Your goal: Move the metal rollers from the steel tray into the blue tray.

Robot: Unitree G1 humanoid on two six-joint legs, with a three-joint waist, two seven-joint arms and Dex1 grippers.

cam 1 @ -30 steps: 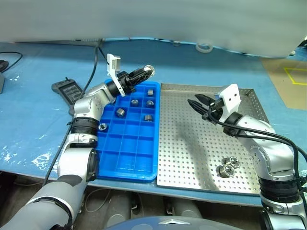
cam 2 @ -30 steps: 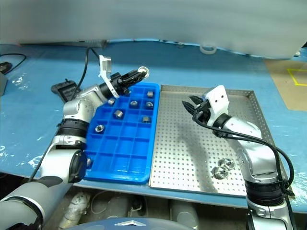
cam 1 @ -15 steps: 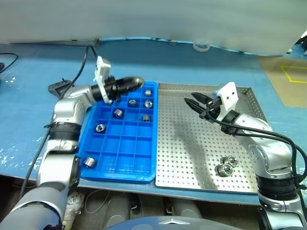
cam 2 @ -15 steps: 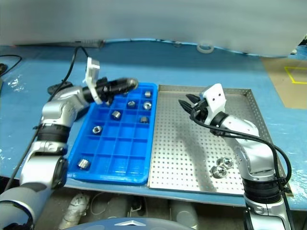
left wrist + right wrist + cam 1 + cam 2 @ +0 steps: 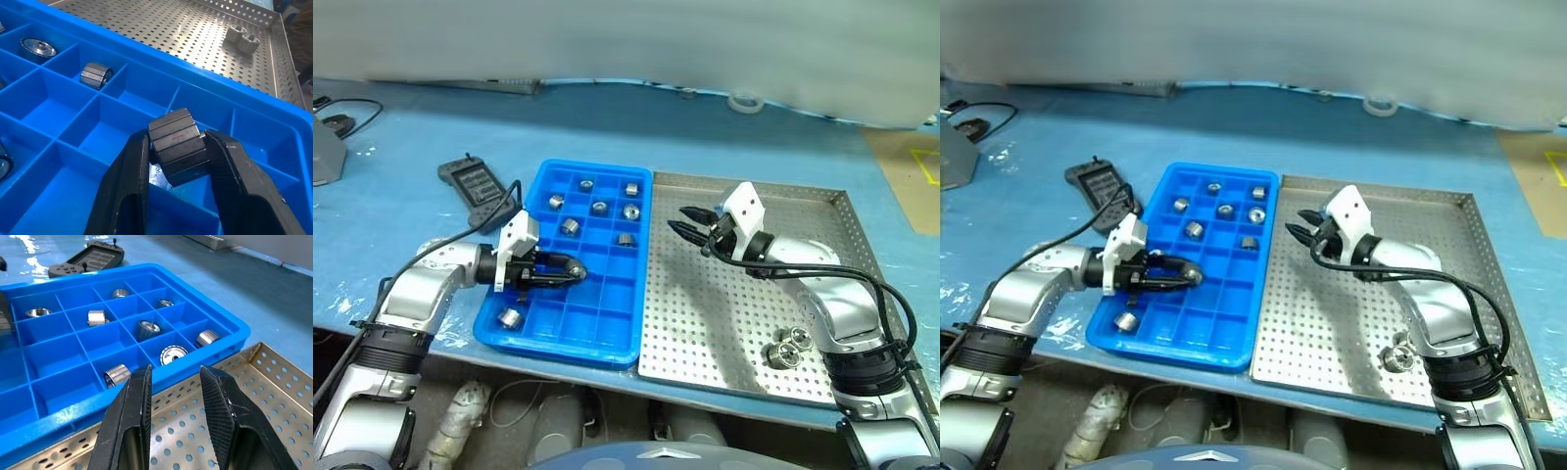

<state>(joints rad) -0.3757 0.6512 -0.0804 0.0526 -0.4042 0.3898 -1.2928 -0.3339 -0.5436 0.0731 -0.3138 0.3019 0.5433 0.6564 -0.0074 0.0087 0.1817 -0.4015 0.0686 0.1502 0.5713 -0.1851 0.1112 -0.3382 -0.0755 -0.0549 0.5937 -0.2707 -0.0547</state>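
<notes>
While the left gripper (image 5: 570, 271) clamps one metal roller (image 5: 177, 145) just above an empty cell near the blue tray's (image 5: 607, 335) middle, the right gripper's (image 5: 689, 227) empty jaws stand parted over the steel tray (image 5: 724, 323), two rollers (image 5: 786, 348) waiting lower right.

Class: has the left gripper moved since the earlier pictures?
Yes. The left gripper, holding a roller, went from the blue tray's far end toward its near end.

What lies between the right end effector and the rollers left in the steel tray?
Nothing but bare perforated floor of the steel tray separates the right end effector from the rollers, as the left eye view shows.
</notes>
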